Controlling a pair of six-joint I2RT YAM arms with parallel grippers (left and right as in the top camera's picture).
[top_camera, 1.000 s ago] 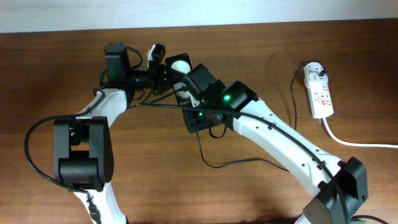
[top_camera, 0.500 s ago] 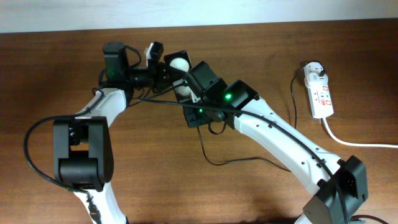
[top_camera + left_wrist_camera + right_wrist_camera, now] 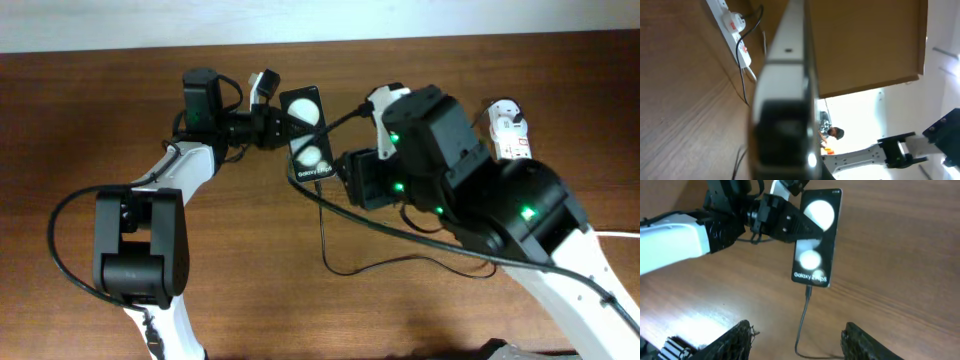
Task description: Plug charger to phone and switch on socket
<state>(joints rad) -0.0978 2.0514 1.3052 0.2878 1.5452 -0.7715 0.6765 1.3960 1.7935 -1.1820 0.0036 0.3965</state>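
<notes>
**Progress.**
- Done, as judged: the connector tip of the charger [image 3: 802, 315] sits against the near short edge of the phone [image 3: 815, 237] and appears seated. Its round white adapter [image 3: 503, 112] stands in the far end of the socket [image 3: 516, 146].
- Left to do: the switch on the socket. The switch position cannot be told from these views.

**Items.**
- Phone, one: held off the table [image 3: 80, 100] at far centre, face up, two white spots showing.
- Charger, one: the black cable runs from the phone towards the near side, then loops off to the right.
- Socket, one: far right on the table, well apart from the phone and partly hidden by the right arm. The left wrist view also shows it far off.
- Thick white cord, one [image 3: 628, 235]: at the right edge.
- Left gripper [image 3: 278, 125], one: jaws clamped on the phone's left long edge.
- Right gripper [image 3: 799, 335], one: raised above the cable, near side of the phone, jaws part open, holding nothing.
</notes>
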